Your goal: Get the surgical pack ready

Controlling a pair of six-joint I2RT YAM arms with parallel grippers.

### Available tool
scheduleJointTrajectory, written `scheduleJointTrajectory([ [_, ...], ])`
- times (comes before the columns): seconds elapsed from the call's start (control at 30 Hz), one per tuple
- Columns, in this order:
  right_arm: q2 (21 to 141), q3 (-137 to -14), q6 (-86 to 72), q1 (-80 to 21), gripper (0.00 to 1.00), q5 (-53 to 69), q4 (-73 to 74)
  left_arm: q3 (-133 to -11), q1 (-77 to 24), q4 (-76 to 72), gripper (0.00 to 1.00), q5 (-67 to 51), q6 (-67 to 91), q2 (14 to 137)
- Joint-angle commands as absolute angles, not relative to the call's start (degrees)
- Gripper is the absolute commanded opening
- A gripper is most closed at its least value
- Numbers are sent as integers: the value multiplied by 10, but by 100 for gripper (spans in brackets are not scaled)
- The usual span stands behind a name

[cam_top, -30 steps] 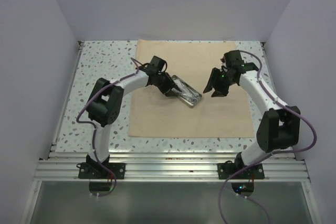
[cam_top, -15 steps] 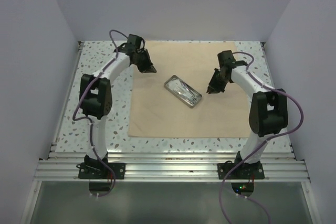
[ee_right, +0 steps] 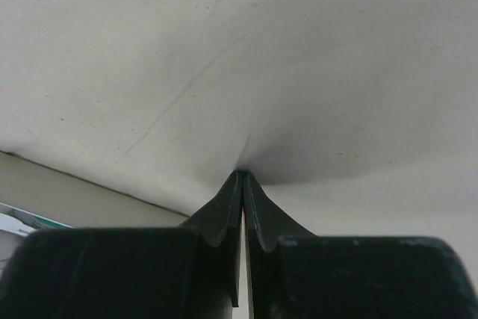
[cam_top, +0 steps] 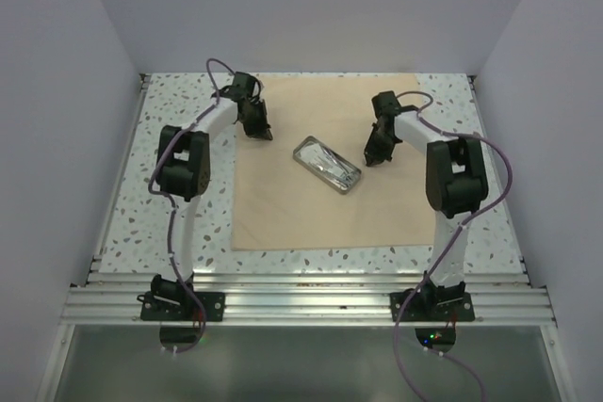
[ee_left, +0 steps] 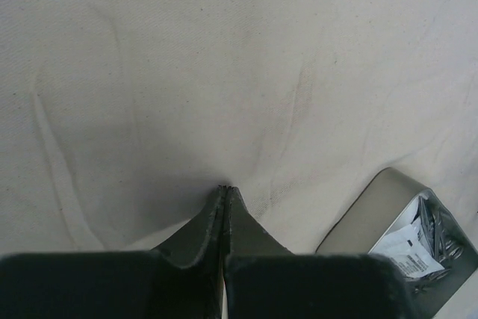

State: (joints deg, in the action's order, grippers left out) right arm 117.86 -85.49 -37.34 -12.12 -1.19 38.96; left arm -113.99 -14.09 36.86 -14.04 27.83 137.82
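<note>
The left gripper (cam_top: 261, 132) is down on the beige cloth (cam_top: 320, 214), close to the cloth's left edge. Its jaws are pressed together on a pinch of fabric, and creases fan out from the tips in its wrist view. Off to that gripper's right, near but not touching, the small steel tray (cam_top: 327, 164) sits at an angle on the cloth. It holds silver instruments (ee_left: 437, 233) and a white packet (ee_left: 399, 248). Just right of the tray, the right gripper (cam_top: 371, 157) is closed the same way, with cloth drawn into a small peak at its tips. The rest of the cloth lies flat on the speckled table (cam_top: 132, 185).
</note>
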Motion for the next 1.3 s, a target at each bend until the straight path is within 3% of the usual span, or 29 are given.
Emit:
scheduleJointTrajectory([
  [0.0, 1222, -902, -341, -151, 6, -14, 409, -1016, -109, 439, 0, -76, 284, 1335],
  [0.13, 1281, -955, -321, -178, 8, 19, 446, -825, -92, 397, 0, -86, 299, 1234],
  [0.33, 1342, -1041, -296, -200, 10, 70, 475, -635, -90, 337, 0, -107, 337, 1098],
  [0.53, 1397, -1122, -269, -200, 11, 115, 530, -600, -90, 343, 0, -110, 370, 1043],
  [0.9, 1325, -973, -268, -196, 13, 151, 466, -508, -89, 316, 0, -126, 385, 998],
  [1.17, 1347, -1100, -220, -181, 20, 127, 540, -588, -89, 340, 0, -127, 341, 1002],
  [1.27, 1292, -1084, -211, -181, 26, 117, 546, -623, -90, 364, 16, -116, 320, 980],
])
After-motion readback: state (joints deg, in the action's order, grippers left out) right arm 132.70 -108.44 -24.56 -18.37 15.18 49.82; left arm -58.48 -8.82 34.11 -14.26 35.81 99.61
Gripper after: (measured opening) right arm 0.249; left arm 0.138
